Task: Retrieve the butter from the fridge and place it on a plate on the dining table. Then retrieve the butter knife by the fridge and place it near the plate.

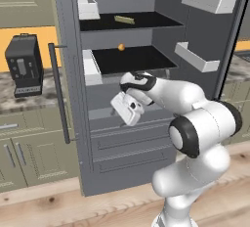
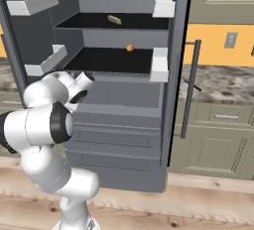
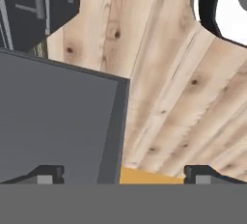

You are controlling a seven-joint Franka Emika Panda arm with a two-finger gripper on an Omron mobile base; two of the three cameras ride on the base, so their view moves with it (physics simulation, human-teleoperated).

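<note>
The fridge point(image 1: 122, 138) stands open. The butter point(image 1: 124, 19) lies on its upper shelf, above a small orange item point(image 1: 121, 47), possibly fruit. The gripper point(image 3: 123, 172), fingers spread and empty, points down before the fridge drawers.

Both base cams face open fridge point(image 1: 127, 74) from L/R; hand cam looks down, close.

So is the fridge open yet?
Open: both fridge doors stand wide, showing dark shelves with the butter on the upper one.
</note>
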